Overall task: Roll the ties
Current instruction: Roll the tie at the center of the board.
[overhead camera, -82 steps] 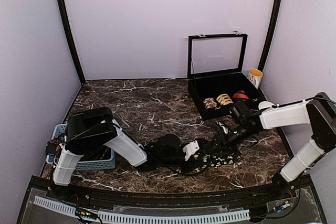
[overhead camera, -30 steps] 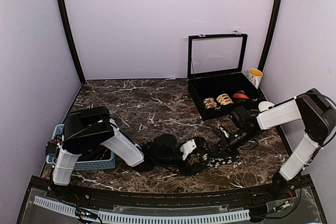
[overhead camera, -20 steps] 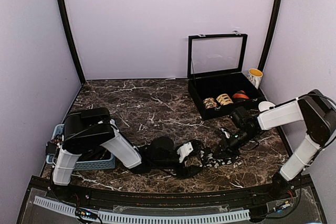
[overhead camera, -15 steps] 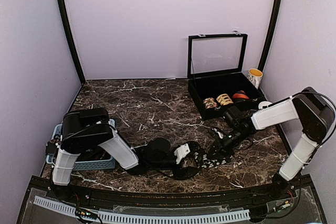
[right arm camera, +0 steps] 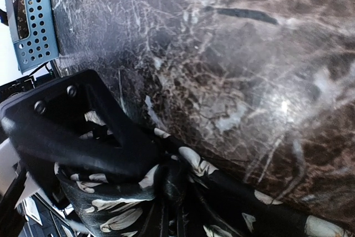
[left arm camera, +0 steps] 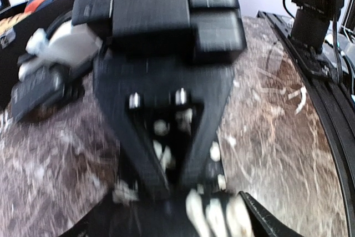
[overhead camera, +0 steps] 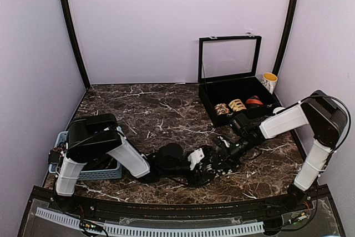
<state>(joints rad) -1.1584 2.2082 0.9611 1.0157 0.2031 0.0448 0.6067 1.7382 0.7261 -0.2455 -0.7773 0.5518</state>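
Top view: left tool (overhead camera: 204, 163) and right tool (overhead camera: 224, 154) met low-centre on the marbled surface (overhead camera: 166, 109), w/ the black printed tie (overhead camera: 217, 169) bunched betw. them. An open case (overhead camera: 206, 106) sat upper right w/ three coiled ties (overhead camera: 237, 104) inside.

Left wrist view (blurry): right tool, frame centre, was pinched shut on the tie.

Right wrist view: left tool, lower left, had its jaws shut w/ tie fabric bunched betw. them; blue basket (right arm camera: 30, 26) upper left.
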